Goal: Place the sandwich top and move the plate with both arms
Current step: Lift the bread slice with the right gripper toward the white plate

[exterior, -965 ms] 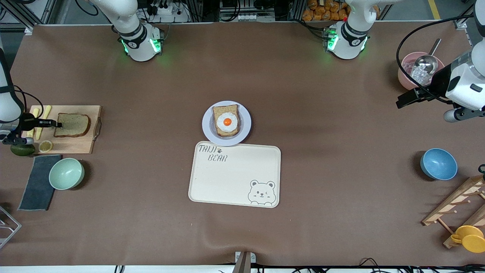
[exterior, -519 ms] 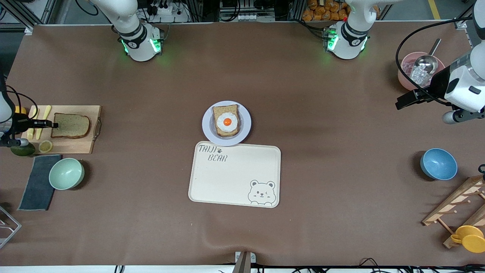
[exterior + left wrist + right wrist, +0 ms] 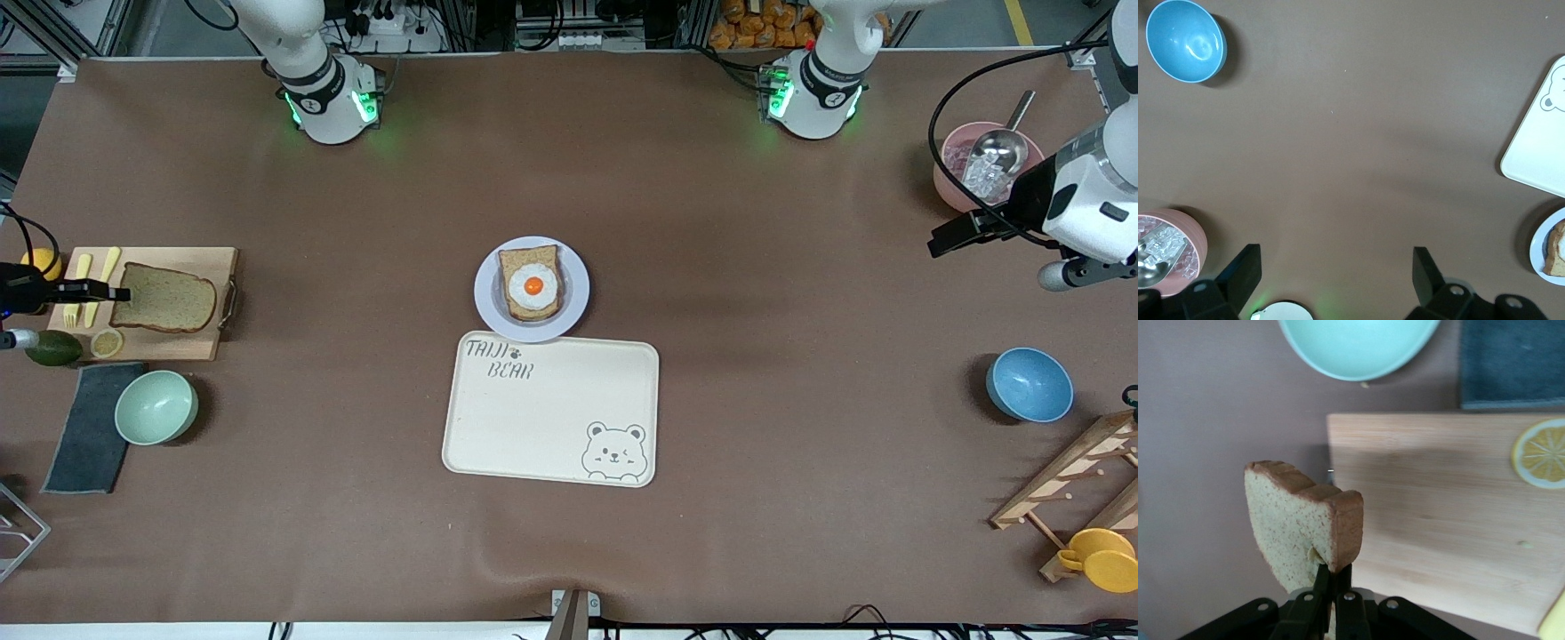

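Lifted since earlier, the bread (image 3: 164, 299) hung over the board (image 3: 191, 342), right gripper (image 3: 114, 292) clenched on it; left gripper (image 3: 1337, 261) waited, fingers (image 3: 1426, 270) released.

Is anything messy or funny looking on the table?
Nothing is spilled or broken. One oddity: the sandwich top hangs in the air over the cutting board, pinched at one edge by the right gripper. The left gripper waits open near the pink bowl.
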You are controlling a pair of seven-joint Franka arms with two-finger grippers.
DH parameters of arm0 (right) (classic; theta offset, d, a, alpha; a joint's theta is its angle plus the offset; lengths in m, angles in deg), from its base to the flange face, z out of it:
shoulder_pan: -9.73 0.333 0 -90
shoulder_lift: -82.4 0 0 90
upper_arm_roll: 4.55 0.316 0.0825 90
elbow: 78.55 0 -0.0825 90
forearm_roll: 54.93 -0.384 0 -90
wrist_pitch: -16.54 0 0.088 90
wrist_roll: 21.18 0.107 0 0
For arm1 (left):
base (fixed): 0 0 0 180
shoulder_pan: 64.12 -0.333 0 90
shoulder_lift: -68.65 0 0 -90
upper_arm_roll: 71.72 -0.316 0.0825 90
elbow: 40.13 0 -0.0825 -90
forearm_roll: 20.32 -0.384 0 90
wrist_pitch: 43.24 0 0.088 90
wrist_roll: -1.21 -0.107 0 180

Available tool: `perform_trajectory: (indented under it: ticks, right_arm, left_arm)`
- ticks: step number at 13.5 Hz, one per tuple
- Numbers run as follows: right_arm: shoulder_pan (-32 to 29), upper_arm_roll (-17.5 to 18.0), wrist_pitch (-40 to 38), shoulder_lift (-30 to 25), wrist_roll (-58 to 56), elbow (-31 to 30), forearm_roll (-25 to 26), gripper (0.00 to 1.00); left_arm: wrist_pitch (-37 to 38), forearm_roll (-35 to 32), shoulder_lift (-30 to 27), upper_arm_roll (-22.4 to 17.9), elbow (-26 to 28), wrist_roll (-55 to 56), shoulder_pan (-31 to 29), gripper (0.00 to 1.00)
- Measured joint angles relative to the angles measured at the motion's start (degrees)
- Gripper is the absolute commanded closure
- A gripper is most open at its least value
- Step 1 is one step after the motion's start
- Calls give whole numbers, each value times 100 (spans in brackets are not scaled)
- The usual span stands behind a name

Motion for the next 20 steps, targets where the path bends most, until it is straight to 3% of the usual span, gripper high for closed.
perform_trajectory:
  ticks: [3,9,20]
  right_arm:
    - [356,13,-416,-2,59,274,-245,100]
    - [1036,26,-495,12,185,308,-914,100]
    - [3099,41,-627,6,2175,227,-2168,100]
  left_arm:
    - [-1,0,3,0,1,0,0,0]
    - [-2,0,5,-3,2,0,-10,0]
    - [-2,0,9,-9,8,0,-63,0]
